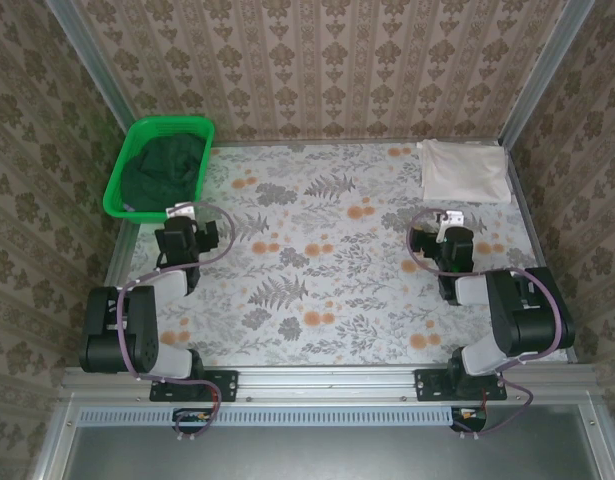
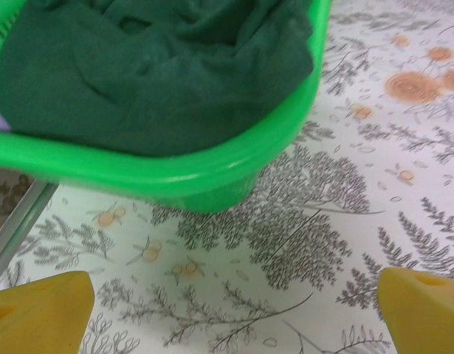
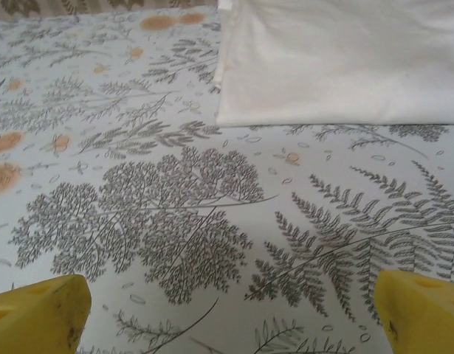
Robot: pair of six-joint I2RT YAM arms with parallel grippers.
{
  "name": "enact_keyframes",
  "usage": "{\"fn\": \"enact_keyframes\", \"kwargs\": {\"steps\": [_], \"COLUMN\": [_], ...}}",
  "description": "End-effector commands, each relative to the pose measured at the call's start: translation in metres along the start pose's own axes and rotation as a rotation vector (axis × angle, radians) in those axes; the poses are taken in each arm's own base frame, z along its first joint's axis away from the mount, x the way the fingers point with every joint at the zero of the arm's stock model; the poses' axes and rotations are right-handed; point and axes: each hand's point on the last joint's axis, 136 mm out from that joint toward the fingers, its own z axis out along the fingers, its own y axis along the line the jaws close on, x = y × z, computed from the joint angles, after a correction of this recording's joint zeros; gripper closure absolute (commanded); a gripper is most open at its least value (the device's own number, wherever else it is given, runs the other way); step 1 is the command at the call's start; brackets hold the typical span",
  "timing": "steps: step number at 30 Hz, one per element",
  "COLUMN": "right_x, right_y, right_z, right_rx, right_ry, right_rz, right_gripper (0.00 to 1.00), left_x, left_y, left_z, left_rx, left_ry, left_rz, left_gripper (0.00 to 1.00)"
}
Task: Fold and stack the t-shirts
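The dark green t-shirt [image 1: 165,167] lies crumpled inside the bright green basket [image 1: 126,210] at the far left; the left wrist view shows the same shirt [image 2: 153,66] bulging over the basket's rim [image 2: 175,169]. The pale cream-pink t-shirt [image 1: 464,170] lies folded flat at the far right corner, and it [image 3: 337,59] fills the top of the right wrist view. My left gripper [image 1: 180,212] is open just short of the basket, nothing between its yellow fingers [image 2: 38,310]. My right gripper [image 1: 448,219] is open, empty, a little short of the folded shirt's near edge.
The table [image 1: 317,260] wears a cloth with grey ferns and orange flowers. Metal frame rails [image 1: 527,215] and patterned walls close in the left, right and far sides. Both arm bases [image 1: 137,330] sit at the near edge.
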Motion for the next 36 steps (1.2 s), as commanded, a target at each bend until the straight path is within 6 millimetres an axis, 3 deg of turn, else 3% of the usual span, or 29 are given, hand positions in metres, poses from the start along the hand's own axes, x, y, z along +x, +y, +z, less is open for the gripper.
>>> {"fn": "enact_keyframes", "kwargs": {"steps": [1,7,11,36], "right_x": [-0.029,-0.029,-0.03,-0.029], "right_y": [0.005,0.002,-0.001,0.006], "right_z": [-0.002,-0.01,0.004,0.003], "right_rx": [-0.016,-0.006,0.031,-0.005], "right_ry": [-0.124,-0.169,-0.092,-0.096], "right_rz": [-0.001,0.009,0.012,-0.009], "right_gripper": [0.0,0.0,0.01,0.0], "left_x": [-0.01,0.006,0.006,0.005], "left_y": [-0.009,-0.01,-0.016,-0.016], "left_z": [0.005,0.005,0.009,0.008], "left_rx": [0.069,0.089,0.111,0.11], "left_ry": [-0.066,-0.144,-0.112,-0.119], "left_rz": [0.037,0.029,0.047,0.051], "left_gripper": [0.0,0.0,0.0,0.0]}}
